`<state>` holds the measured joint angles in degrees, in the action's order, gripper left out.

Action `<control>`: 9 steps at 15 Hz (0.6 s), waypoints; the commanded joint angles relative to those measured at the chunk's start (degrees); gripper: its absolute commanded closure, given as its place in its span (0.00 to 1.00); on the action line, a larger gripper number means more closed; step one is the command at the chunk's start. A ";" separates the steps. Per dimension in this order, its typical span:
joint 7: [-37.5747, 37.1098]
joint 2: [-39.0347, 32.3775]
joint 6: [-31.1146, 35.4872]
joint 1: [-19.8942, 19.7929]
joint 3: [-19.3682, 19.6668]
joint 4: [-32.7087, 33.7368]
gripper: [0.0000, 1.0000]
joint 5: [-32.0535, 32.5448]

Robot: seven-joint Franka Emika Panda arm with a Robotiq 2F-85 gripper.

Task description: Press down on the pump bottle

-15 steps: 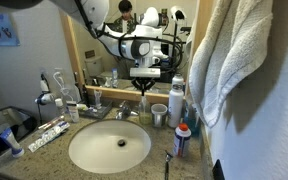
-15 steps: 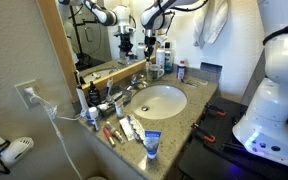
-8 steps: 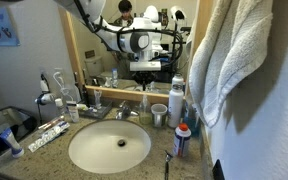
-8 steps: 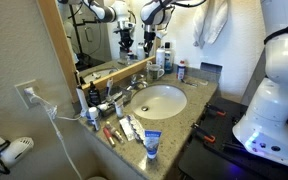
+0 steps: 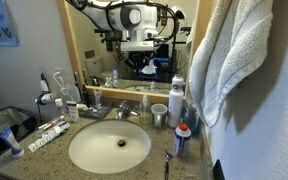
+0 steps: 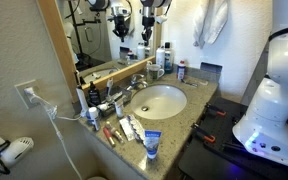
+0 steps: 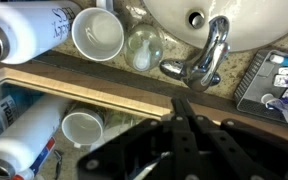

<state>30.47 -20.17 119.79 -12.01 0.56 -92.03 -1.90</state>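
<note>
The pump bottle [image 7: 144, 47] shows from above in the wrist view as a small pale translucent round body, standing between a white cup [image 7: 97, 33] and the faucet [image 7: 206, 55]. In an exterior view it [image 5: 144, 104] stands at the back of the counter by the mirror. My gripper [image 7: 181, 104] has its dark fingers pressed together and holds nothing. In both exterior views the gripper [image 5: 144, 68] [image 6: 147, 35] hangs well above the bottle, clear of the pump head.
A tall white bottle [image 5: 176, 100] and a cup [image 5: 160, 114] stand beside the pump bottle. A small blue-and-orange bottle [image 5: 182, 140] is at the counter's front. The sink basin [image 5: 109, 147], a towel [image 5: 239, 50] and the mirror ledge [image 7: 94, 85] surround it.
My gripper has risen straight up from just above the pump bottle's head to high in front of the mirror. The bottle has not moved.
</note>
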 commanded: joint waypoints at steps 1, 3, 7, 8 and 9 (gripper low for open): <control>-5.51 5.04 -6.67 2.77 0.92 -0.75 1.00 3.24; -8.32 7.27 -10.56 4.19 0.91 -1.13 1.00 4.86; -12.19 12.20 -18.54 6.84 0.30 -3.16 1.00 6.50; -13.06 13.83 -19.89 7.59 0.11 -4.20 1.00 6.83; -13.91 15.37 -20.98 8.29 -0.07 -5.27 1.00 7.04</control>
<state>19.70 -10.35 101.85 -5.66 0.67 -92.78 3.48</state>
